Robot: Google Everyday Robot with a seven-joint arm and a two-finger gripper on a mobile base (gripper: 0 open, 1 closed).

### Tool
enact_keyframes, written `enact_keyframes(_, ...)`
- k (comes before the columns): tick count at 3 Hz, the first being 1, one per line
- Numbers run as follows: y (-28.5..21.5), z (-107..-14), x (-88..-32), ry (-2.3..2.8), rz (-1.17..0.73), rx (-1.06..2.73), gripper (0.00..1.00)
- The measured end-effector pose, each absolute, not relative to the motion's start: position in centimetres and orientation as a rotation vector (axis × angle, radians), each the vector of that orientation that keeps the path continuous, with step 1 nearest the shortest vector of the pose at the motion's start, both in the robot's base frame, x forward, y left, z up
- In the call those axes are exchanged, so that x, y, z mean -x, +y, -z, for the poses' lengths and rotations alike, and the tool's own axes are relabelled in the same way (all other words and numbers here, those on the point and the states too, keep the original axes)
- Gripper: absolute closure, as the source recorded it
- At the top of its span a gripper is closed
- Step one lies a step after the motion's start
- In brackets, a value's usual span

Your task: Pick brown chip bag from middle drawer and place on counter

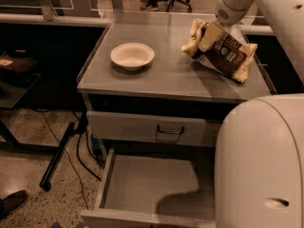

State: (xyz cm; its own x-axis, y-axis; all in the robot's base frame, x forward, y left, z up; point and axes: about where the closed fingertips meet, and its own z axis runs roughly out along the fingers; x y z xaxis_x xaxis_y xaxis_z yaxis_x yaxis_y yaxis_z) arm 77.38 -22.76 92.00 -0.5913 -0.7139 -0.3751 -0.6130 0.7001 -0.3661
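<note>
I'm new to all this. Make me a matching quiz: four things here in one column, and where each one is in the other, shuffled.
Things:
1 white bowl
2 brown chip bag
3 middle drawer
4 gripper

Places:
A pulled out, below the closed drawer
B dropping onto the counter, right side of the view
C on the counter, left side of the view
D at the bag's back end, above the counter

Pairs: 1-C, 2-B, 3-A, 4-D

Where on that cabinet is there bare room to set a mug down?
Bare: the counter between the white bowl and the brown chip bag, plus its front strip, and the middle drawer floor. Crowded: right rear, where the gripper sits at the bag's top.
</note>
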Motion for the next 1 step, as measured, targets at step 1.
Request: enact_keyframes(1,-22.76,-92.00,-77.38,2.409,0.270,1.017,0.00)
